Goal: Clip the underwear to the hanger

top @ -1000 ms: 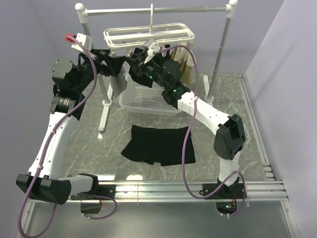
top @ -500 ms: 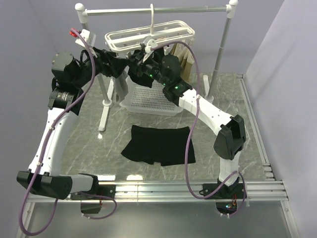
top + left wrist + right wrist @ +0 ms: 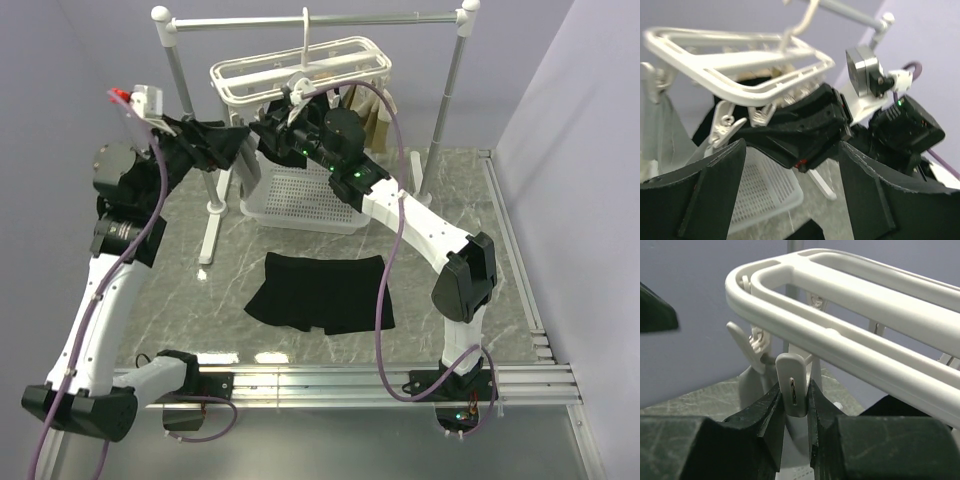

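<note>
The black underwear (image 3: 320, 290) lies flat on the table, away from both grippers. The white hanger (image 3: 300, 70) hangs from the rail by its hook. My right gripper (image 3: 794, 405) is up under the hanger's left end, shut on one dangling white clip peg (image 3: 792, 382) below the frame bar (image 3: 840, 325). From above, the right gripper (image 3: 264, 128) sits just right of my left gripper (image 3: 238, 146). The left gripper (image 3: 792, 190) is open with nothing between its fingers and faces the right gripper (image 3: 810, 125) under the hanger (image 3: 740, 75).
A white perforated basket (image 3: 300, 195) stands under the hanger. The grey rail stand (image 3: 310, 20) has posts at left and right. A small grey garment (image 3: 245, 175) hangs at the hanger's left end, a tan garment (image 3: 378, 120) at its right.
The left arm's wrist swung out to the left and lower, its fingers staying near the hanger's left end. The right gripper barely moved, still at the peg.
</note>
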